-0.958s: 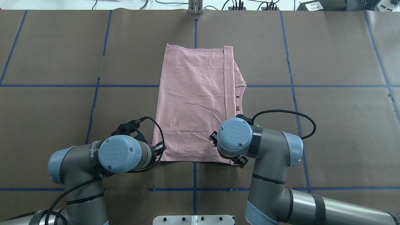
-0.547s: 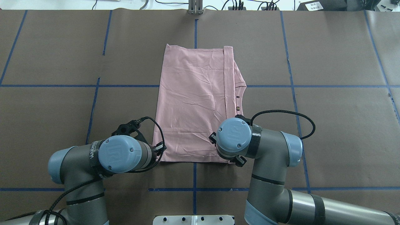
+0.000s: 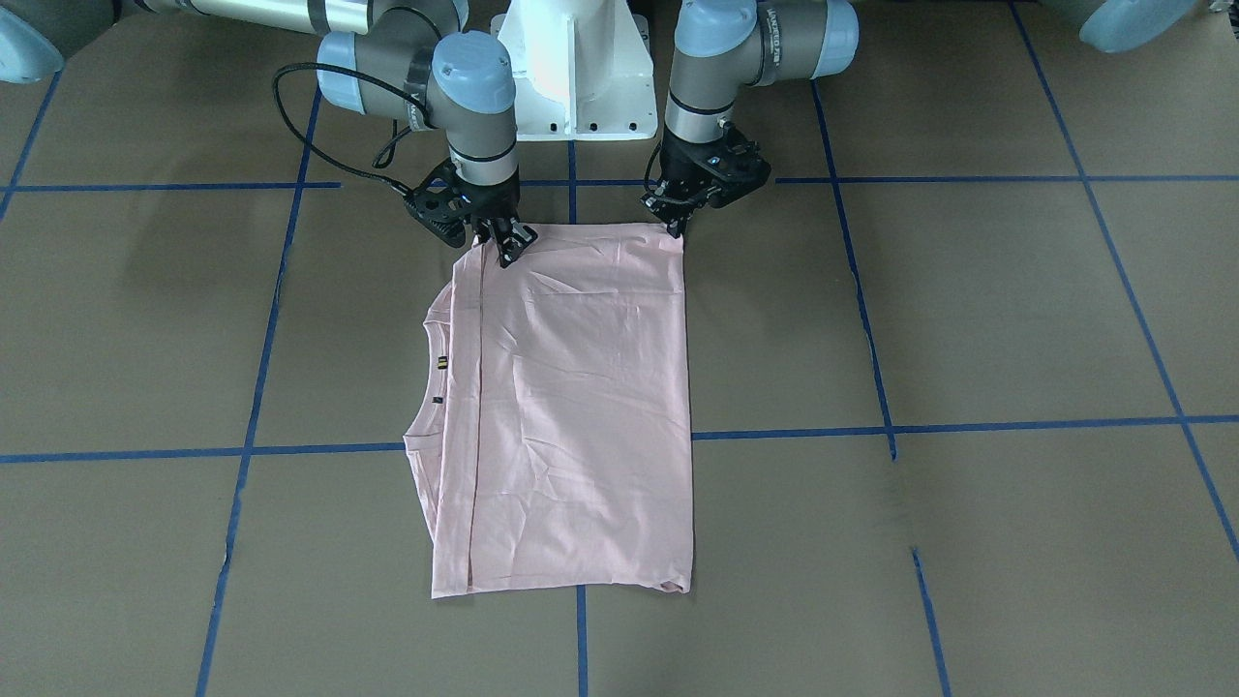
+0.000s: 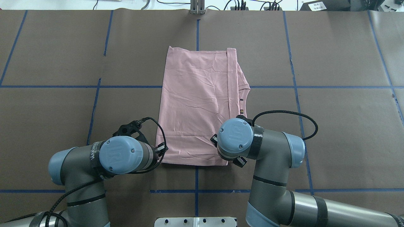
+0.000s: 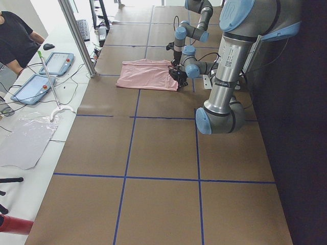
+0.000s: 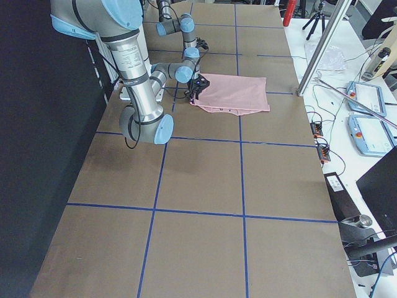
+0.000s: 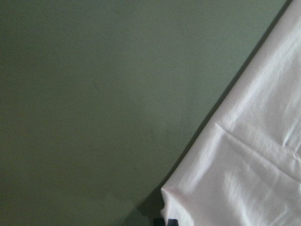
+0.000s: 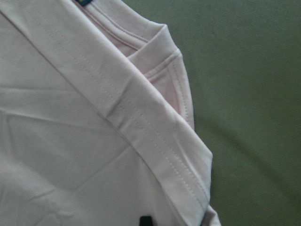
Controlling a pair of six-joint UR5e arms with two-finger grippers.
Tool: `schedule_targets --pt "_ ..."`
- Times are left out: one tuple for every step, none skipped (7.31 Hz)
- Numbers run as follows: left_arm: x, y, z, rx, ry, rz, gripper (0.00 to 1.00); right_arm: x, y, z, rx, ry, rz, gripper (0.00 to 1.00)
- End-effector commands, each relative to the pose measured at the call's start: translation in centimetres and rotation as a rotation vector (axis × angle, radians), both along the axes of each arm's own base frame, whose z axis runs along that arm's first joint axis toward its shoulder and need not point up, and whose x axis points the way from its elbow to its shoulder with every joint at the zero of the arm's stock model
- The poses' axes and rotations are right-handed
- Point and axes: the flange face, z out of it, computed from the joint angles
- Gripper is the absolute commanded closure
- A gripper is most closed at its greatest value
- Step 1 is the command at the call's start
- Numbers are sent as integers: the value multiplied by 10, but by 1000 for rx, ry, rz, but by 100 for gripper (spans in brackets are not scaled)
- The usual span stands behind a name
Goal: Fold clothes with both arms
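The pale pink T-shirt [image 4: 195, 104] lies back side up on the brown table, folded into a long rectangle, with its collar [image 4: 244, 88] and a folded strip along its right side. It also shows in the front view [image 3: 581, 407]. My left gripper [image 3: 675, 229] is pinched on the shirt's near left corner, which shows puckered in the left wrist view [image 7: 188, 202]. My right gripper [image 3: 505, 254] is closing on the near right corner, over the folded hem [image 8: 155, 155]. In the overhead view both wrists hide the fingertips.
The white pedestal base [image 3: 576, 68] stands in front of the shirt's near edge. Blue tape lines [image 4: 197, 181] grid the table. A metal post [image 4: 197, 8] and cables sit at the far edge. An operator [image 5: 15, 38] and tablets are beside the table.
The shirt has shifted slightly toward the robot. Its near right corner has drawn inward to the left as the right wrist moved a little left. The left arm is nearly still.
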Motion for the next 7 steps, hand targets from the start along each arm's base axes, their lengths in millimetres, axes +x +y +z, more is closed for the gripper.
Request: schedule_targets --pt "-1 -1 -1 -1 2 -1 100 2 0 -5 9 -10 11 100" --pt "-2 -1 -2 0 5 -1 100 4 -1 -7 15 -17 17 100" --pt "-3 0 -7 3 15 0 100 7 -1 -13 20 -32 20 100" --pt "-8 1 -15 7 33 0 100 15 -1 -23 29 -57 22 100" --pt "-23 5 -28 20 66 2 100 22 2 -31 35 -77 21 100" --pt "-37 10 -41 29 100 6 100 26 4 -36 38 -89 20 100" --pt "-53 19 -60 38 131 12 100 40 7 -39 43 -108 22 100"
